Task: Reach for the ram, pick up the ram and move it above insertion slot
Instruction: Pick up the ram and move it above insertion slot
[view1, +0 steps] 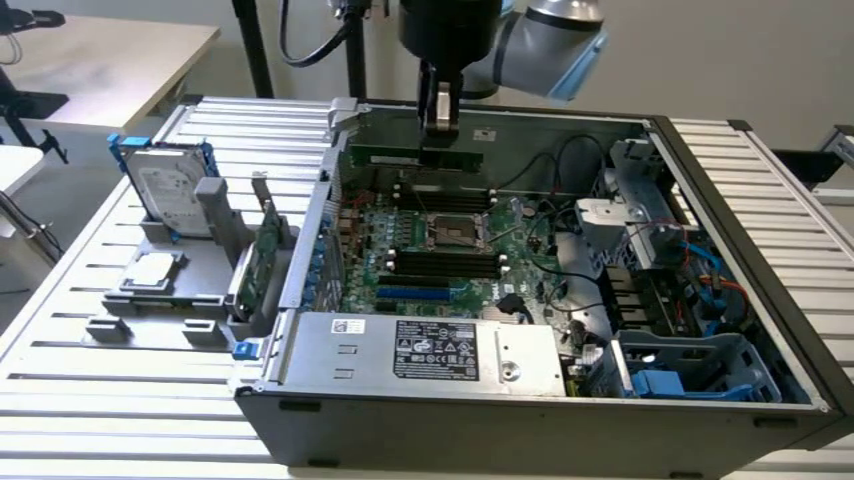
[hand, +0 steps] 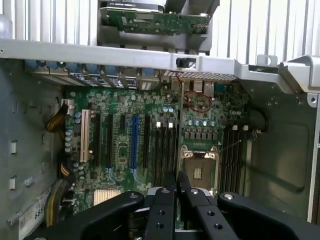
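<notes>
The ram (view1: 400, 157) is a long thin green stick, held level under my gripper (view1: 441, 140), which is shut on its top edge. It hangs inside the open computer case, above the motherboard (view1: 400, 225) near the far side of the CPU socket (view1: 461, 232). Black memory slots lie just below it (view1: 427, 186), and more lie nearer the camera (view1: 447, 265). In the wrist view my gripper (hand: 176, 175) has its black fingers (hand: 162, 210) pressed close together. They sit over the slots (hand: 164, 150) beside the CPU socket (hand: 199, 170).
A grey holder at the exterior view's left carries a silver hard drive with blue rails (view1: 167, 190) and an upright green card (view1: 271, 245). The case walls (view1: 747, 250), the power supply (view1: 427, 350), loose cables (view1: 561, 290) and a drive cage (view1: 681, 375) crowd the motherboard.
</notes>
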